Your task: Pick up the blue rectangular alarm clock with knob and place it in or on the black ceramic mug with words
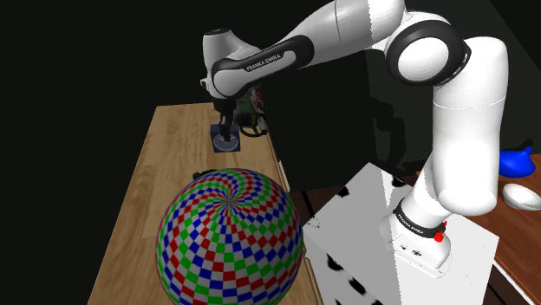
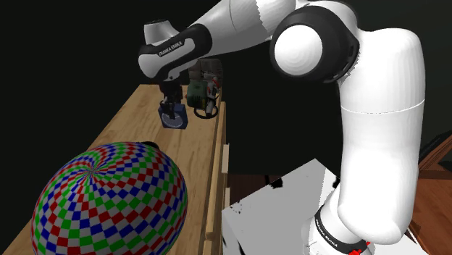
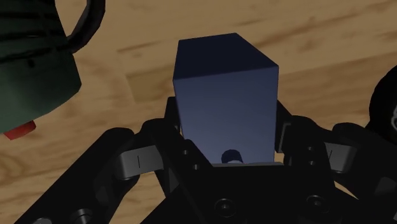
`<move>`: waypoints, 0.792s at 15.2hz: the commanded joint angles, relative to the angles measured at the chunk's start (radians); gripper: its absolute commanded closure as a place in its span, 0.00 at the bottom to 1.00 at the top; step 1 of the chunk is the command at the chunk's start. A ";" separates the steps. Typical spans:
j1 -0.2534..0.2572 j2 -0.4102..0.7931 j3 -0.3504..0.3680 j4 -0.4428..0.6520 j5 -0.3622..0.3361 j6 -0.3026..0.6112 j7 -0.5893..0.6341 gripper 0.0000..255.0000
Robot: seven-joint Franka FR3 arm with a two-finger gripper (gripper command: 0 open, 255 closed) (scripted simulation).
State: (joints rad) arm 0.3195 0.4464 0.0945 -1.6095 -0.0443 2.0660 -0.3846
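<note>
Closest looms a red-green-blue checkered ball (image 1: 230, 238) on the wooden table (image 1: 152, 165). Behind it the gripper (image 3: 227, 130) clasps the blue alarm clock (image 3: 226, 83) by both sides, upright near the table's far end; a dark green handled object (image 3: 32, 70) stands just beyond

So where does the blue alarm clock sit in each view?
Shoulder view: blue alarm clock at the wooden table's far end, left of centre.
Second exterior view: upper left, at the table's far end.
Wrist view: centre, clasped by the gripper.
Shared landmark: the dark green object right beside it.
</note>
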 commanded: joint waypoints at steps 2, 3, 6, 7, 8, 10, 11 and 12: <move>0.000 -0.010 0.001 0.028 0.001 -0.038 -0.001 1.00; 0.000 -0.014 0.001 0.036 0.002 -0.050 -0.002 1.00; 0.000 -0.025 0.002 0.060 0.003 -0.085 -0.002 1.00; 0.000 -0.029 0.002 0.068 0.004 -0.097 -0.003 1.00; 0.000 -0.032 0.002 0.077 0.004 -0.109 -0.003 1.00; 0.000 -0.037 0.002 0.096 0.005 -0.133 -0.004 1.00; 0.000 -0.040 0.003 0.106 0.005 -0.145 -0.004 1.00; 0.000 -0.042 0.003 0.116 0.006 -0.158 -0.004 1.00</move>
State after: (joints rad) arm 0.3204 0.4089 0.0973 -1.5025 -0.0393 1.9217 -0.3873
